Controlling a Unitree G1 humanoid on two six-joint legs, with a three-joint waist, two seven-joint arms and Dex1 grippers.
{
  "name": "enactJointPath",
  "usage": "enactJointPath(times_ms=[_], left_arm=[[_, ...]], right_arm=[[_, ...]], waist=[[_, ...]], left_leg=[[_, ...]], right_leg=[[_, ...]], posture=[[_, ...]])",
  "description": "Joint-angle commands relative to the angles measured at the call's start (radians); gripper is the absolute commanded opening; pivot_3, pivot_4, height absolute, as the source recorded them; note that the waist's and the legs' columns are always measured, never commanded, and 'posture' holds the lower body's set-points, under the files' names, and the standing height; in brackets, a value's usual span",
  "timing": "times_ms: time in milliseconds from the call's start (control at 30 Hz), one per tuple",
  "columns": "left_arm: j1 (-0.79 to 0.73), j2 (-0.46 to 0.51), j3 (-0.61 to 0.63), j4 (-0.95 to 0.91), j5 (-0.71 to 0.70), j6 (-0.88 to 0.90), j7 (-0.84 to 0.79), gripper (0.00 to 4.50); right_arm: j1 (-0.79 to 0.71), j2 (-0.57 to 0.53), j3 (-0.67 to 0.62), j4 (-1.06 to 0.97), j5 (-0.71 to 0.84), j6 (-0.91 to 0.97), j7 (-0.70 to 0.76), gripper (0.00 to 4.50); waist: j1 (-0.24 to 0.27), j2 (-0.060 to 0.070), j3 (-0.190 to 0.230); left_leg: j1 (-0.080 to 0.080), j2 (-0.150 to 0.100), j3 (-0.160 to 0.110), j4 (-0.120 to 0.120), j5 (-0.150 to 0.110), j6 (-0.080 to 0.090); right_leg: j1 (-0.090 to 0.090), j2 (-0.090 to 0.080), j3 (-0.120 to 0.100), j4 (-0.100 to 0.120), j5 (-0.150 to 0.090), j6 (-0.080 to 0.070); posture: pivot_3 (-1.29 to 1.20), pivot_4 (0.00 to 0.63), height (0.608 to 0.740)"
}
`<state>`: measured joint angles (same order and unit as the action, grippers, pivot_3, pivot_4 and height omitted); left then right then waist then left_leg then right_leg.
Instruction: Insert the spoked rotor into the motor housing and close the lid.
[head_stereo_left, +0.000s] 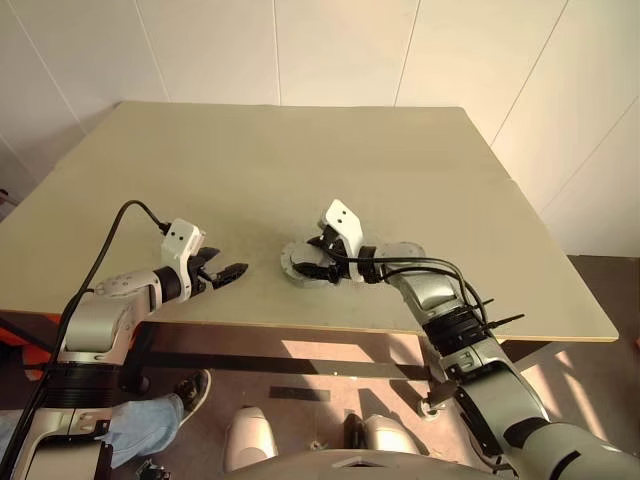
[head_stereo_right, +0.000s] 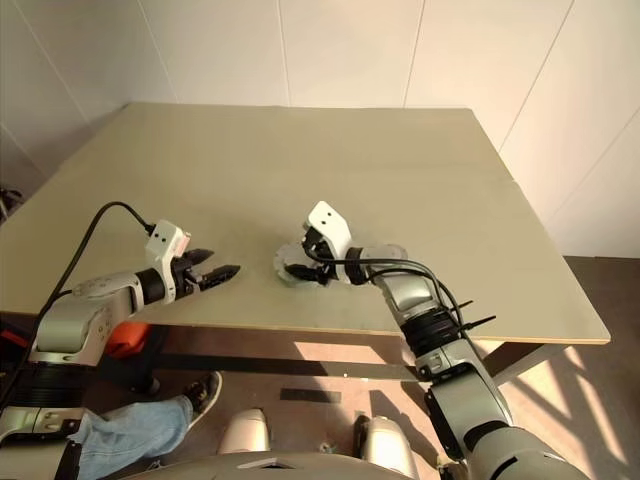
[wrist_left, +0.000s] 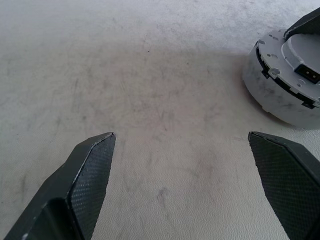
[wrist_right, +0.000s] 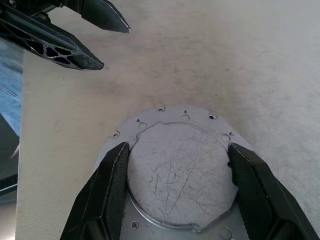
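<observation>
Beige table (head_stereo_left: 300, 160); right gripper (wrist_right: 177, 165) clamps lid (wrist_right: 175, 175) on motor housing (wrist_left: 280, 80). Left gripper (wrist_left: 185, 165) open, idle. Crooked seating could jam.

— What sort of place is this?

— A bare test room or lab, by the look of it. The walls (head_stereo_left: 300, 50) are plain white panels with thin seams, nothing hung on them.

— And the furniture?

— One large beige bench (head_stereo_left: 300, 150) with a scuffed top, standing on a reddish-brown floor (head_stereo_left: 600, 290) lit by sun patches. A person's leg in jeans (head_stereo_left: 140, 425) with a dark shoe (head_stereo_left: 193, 392) shows beneath the bench edge, near the cabled robot arm (head_stereo_left: 100, 320).
</observation>
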<state>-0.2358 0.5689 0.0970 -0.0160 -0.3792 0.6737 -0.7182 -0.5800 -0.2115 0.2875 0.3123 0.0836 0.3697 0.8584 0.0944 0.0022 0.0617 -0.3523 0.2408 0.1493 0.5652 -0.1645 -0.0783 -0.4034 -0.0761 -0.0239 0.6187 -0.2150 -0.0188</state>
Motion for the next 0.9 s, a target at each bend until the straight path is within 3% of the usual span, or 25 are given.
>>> enactJointPath(times_ms=[33, 900], left_arm=[[-0.02, 0.013, 0.004, -0.02, -0.004, -0.011, -0.009, 4.5], [-0.017, 0.015, -0.005, -0.019, 0.004, -0.014, -0.008, 4.5]], right_arm=[[-0.004, -0.002, 0.002, -0.031, 0.003, -0.014, 0.005, 3.03], [-0.018, -0.008, 0.001, -0.019, -0.013, -0.007, -0.026, 3.03]], waist=[[0.0, 0.0, 0.0], [0.0, 0.0, 0.0]], left_leg=[[0.0, 0.0, 0.0, 0.0, 0.0, 0.0], [0.0, 0.0, 0.0, 0.0, 0.0, 0.0]], right_leg=[[0.0, 0.0, 0.0, 0.0, 0.0, 0.0], [0.0, 0.0, 0.0, 0.0, 0.0, 0.0]], posture=[[0.0, 0.0, 0.74], [0.0, 0.0, 0.74]])
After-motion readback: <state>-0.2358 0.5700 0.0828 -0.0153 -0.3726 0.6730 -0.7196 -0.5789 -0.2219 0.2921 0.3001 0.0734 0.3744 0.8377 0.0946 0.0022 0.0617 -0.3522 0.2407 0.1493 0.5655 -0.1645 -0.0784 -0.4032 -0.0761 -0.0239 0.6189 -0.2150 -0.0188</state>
